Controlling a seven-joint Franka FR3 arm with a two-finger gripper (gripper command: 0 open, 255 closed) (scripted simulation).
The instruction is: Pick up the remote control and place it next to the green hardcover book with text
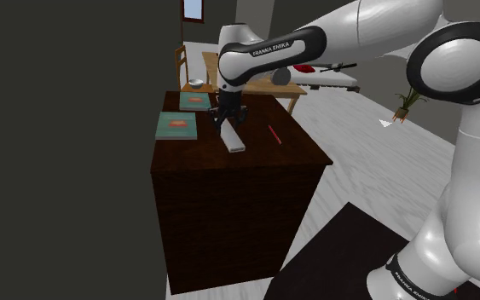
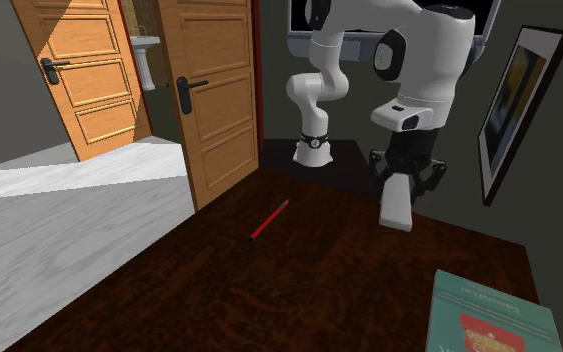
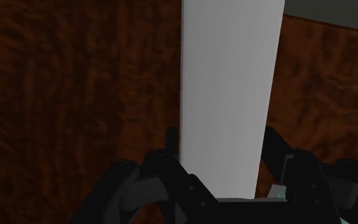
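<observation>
You've got one white remote control (image 1: 234, 139), and on the dark tabletop (image 1: 289, 153) one red pen (image 1: 274, 134) and two green books, nearer book (image 1: 176, 125) and farther book (image 1: 196, 100). Your end effector (image 1: 228, 122) grips one end of the remote control, which sits between red pen and nearer book, touching neither.

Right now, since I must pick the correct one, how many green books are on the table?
2. The nearer green book lies at the shoulder view's left of the tool; the farther green book lies behind it. None appears hidden.
</observation>
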